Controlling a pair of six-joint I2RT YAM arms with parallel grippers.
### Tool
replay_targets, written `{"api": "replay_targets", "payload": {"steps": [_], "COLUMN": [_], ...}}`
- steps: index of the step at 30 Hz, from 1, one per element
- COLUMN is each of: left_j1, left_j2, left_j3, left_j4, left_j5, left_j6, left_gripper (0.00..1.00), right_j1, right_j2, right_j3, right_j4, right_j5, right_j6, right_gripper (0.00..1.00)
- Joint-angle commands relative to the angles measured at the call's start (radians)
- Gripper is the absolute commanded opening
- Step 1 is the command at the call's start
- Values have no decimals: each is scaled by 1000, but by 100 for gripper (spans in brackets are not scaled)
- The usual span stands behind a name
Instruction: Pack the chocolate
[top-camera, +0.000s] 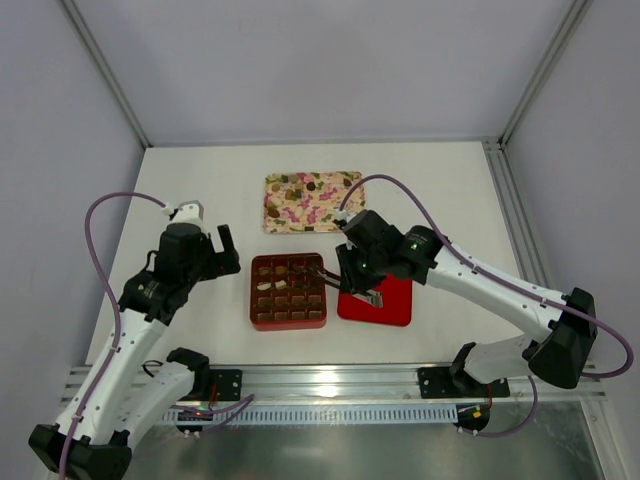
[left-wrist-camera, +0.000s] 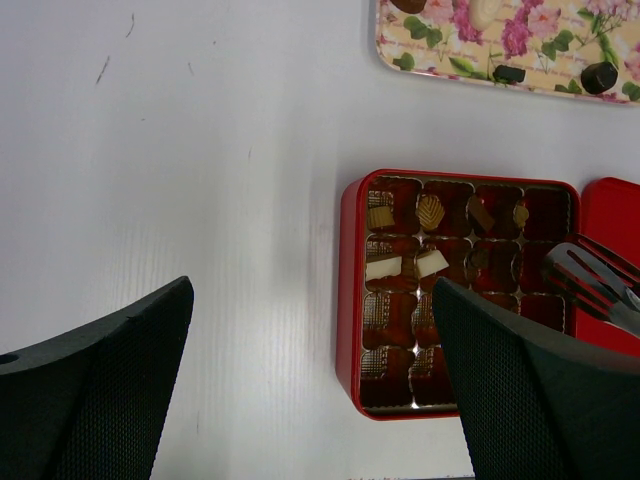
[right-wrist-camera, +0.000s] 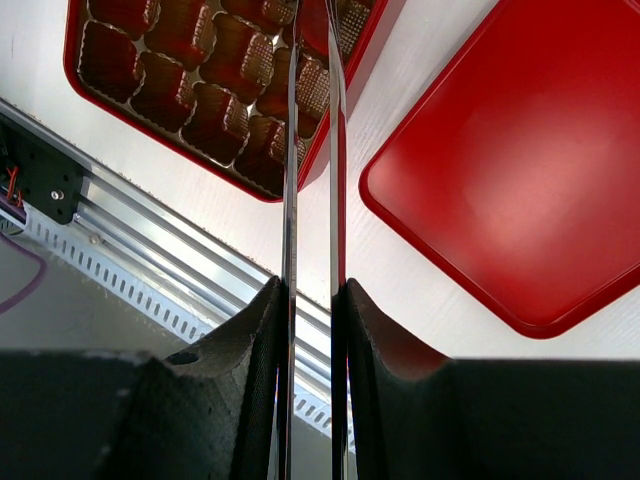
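Pale grey walls framed by aluminium posts close in a white counter. Its matte surface carries a few faint dark scuffs, and a slotted metal rail runs along its 6 o'clock edge.

The red box sits near the middle of the counter, its brown gridded insert mostly unfilled. Its lid lies flat at 3 o'clock from it, just beside it. A floral tray rests at 12 o'clock from the box, apart from it.

The left gripper hangs at 9 o'clock from the box, fingers spread wide and holding nothing. The right gripper is above the lid, pinching a pair of metal tongs whose slotted tips reach over the box's 3 o'clock side.

The chocolate is split. A few tan and whitish pieces lie in the cells toward the box's 12 o'clock side, and dark pieces remain on the tray.
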Motion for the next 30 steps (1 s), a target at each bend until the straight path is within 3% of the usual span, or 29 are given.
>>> {"api": "replay_targets", "payload": {"steps": [1,20,30], "left_j1": [3,3,2], "left_j2": [-9,-7,-7], "left_j3": [5,5,7], "left_j4": [18,18,18], "left_j5": [-19,-19,-19], "left_j6": [-7,-7,-5], "left_gripper": [100,100,100], "right_j1": [16,30,30], "right_j2": [1,16,10], "right_j3": [10,4,17], "right_j4": [48,36,34], "right_j5": [27,62,88], "right_j6": [21,17,15], "right_gripper": [27,39,41]}}
